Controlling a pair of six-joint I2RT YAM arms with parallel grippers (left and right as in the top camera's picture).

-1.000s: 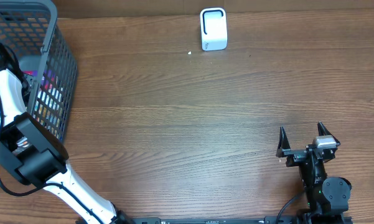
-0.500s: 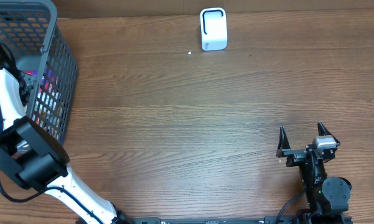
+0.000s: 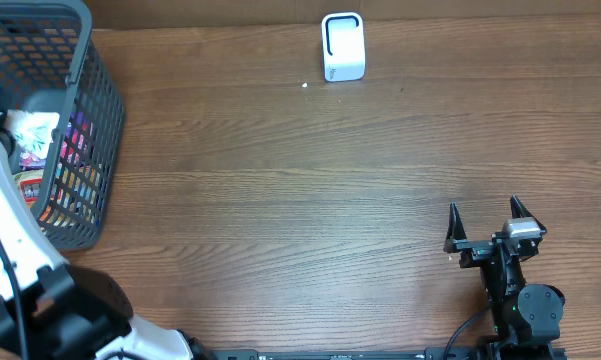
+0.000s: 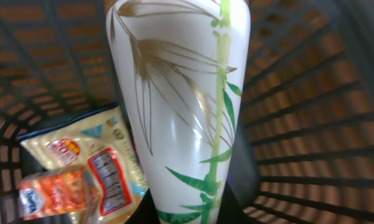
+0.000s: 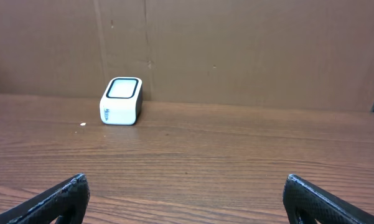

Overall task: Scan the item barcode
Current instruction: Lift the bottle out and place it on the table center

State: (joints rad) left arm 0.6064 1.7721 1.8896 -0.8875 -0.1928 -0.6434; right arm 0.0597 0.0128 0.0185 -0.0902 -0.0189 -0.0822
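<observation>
Found the left claw (image 4: 191, 210) clenched on a white bamboo-print pack (image 4: 180, 106), down inside the grey mesh basket (image 3: 92, 90) at the far-left corner of the wooden surface (image 3: 300, 200). Saw the pack filling the middle of the left wrist view, upright, with a green stalk and brown leaves printed on its face and dark claw parts just showing at either side of its lower end. Spotted two snack packets (image 4: 81, 171) lying lower in the basket, left of the pack, one with a printed label facing up. From overhead, glimpsed the pack as a white patch among colourful items behind the basket wall, beside the white left arm (image 3: 5, 210). Located the white scanner (image 3: 342, 46) at the far edge of the surface, well apart from the basket. Found the right claw (image 3: 483, 207) released, fingers spread wide and holding nothing, near the front-right edge, facing the scanner across the wood.
</observation>
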